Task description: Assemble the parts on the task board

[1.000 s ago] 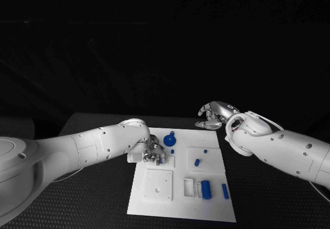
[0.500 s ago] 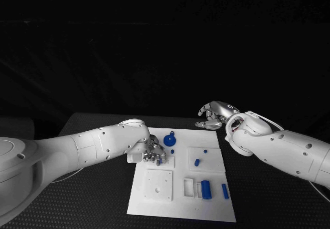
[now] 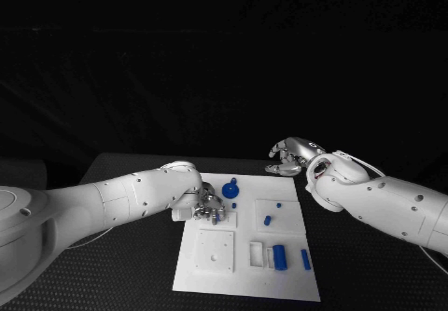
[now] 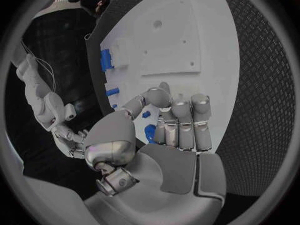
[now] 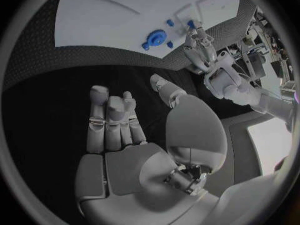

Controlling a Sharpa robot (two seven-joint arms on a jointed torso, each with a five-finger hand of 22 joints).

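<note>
The white task board (image 3: 245,278) lies mid-table. My left hand (image 3: 206,210) is low over its far-left part, fingers curled, pinching a small blue part (image 4: 150,132) between thumb and fingers (image 4: 181,125); the part's tip (image 3: 217,219) shows at a small raised plate. A blue round disc (image 3: 230,190) sits just beyond that hand. Small blue pegs (image 3: 267,220) stand mid-board. A blue cylinder (image 3: 279,254) and a blue bar (image 3: 305,259) lie at the front right. My right hand (image 3: 291,156) hangs beyond the board's far right corner, fingers loosely bent, holding nothing (image 5: 115,130).
A white square plate (image 3: 215,251) with holes sits on the board's front left, next to a narrow slot frame (image 3: 256,254). Black textured table (image 3: 131,272) surrounds the board on both sides. My right forearm (image 3: 373,201) slants over the table right of the board.
My left hand has shifted only slightly over the board, keeping the blue part. The right arm has stayed still.
</note>
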